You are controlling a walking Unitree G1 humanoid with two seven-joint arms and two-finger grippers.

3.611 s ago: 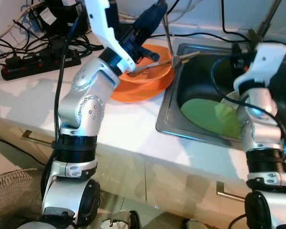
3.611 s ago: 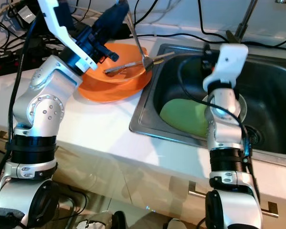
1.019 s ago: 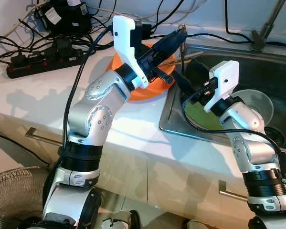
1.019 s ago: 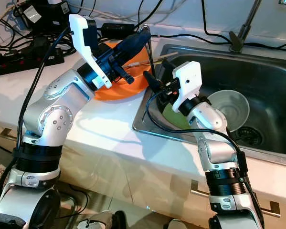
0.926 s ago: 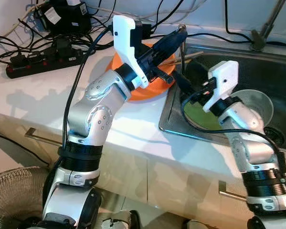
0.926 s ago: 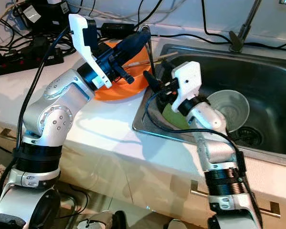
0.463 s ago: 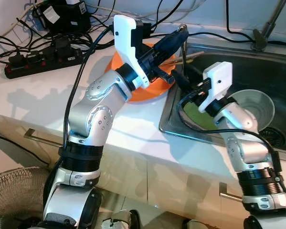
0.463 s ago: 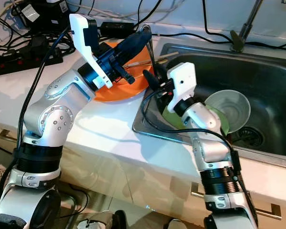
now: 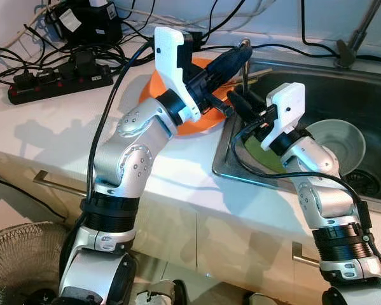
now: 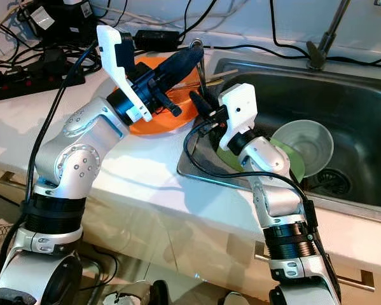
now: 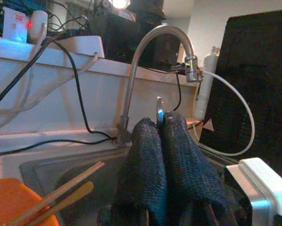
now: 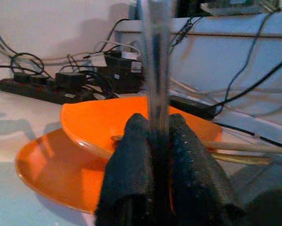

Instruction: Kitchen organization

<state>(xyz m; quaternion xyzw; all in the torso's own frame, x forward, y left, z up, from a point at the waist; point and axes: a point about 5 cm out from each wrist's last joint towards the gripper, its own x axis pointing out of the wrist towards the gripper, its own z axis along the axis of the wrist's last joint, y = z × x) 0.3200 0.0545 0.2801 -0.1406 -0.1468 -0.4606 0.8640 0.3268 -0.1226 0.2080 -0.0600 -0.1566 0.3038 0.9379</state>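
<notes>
Two grippers meet at the near left corner of the steel sink (image 9: 374, 95), beside the white counter (image 9: 44, 133); a green plate (image 10: 285, 155) and a clear bowl (image 10: 308, 143) lie in the basin, and stacked orange plates (image 12: 84, 141) sit on the counter just beside it, with chopsticks (image 11: 56, 193) across them reaching over the sink edge; the thin metal utensil (image 10: 201, 67) stands nearly upright, long axis vertical, handle end up; the left gripper (image 11: 160, 123) has its fingers pressed together on that handle's tip, its wrist view alone showing the curved faucet (image 11: 155, 42) behind; the right gripper (image 12: 157, 125) pinches the shaft lower down, its wrist view alone showing a power strip (image 12: 42, 87) beyond the plates.
</notes>
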